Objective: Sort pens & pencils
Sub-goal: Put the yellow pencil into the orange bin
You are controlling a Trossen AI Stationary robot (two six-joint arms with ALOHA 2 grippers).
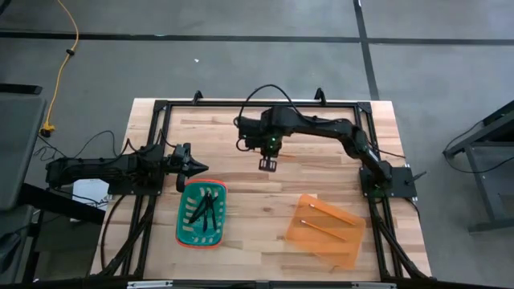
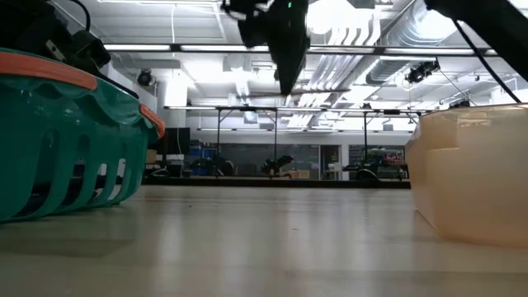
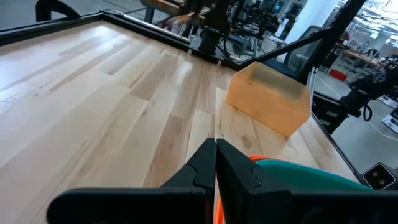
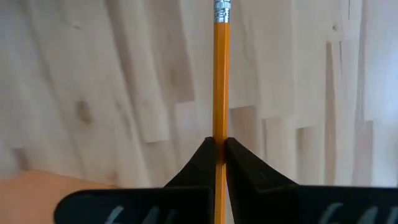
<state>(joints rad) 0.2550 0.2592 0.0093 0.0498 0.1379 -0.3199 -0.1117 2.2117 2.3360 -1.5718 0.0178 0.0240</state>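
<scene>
the last pencil (image 4: pixel 221 74) is pinched between the pressed-together fingers of the right tool (image 1: pixel 267 164), which hangs over the bare middle of the desk (image 1: pixel 321 172), toward its far side. in the right wrist view the pencil runs straight out ahead of the fingertips in line with them, its metal eraser band at the far end.

the move to come turns on the orange bin (image 1: pixel 325 229): it lies nearer the front edge and off to the right arm's own side from the tool, well apart from it, with two pencils (image 1: pixel 325 230) already lying in it, roughly along its length. the right arm is clearly the nearer one to that bin. judging by this, the held pencil should be swung to match the bin's long side before release.

the green basket (image 1: pixel 201 213) sits to the left with the dark pens (image 1: pixel 206 210) inside. the left tool (image 1: pixel 195 167), fingers shut on nothing, waits just beyond the basket's far rim. open desk lies between the right tool and the bin, nothing in the way.
</scene>
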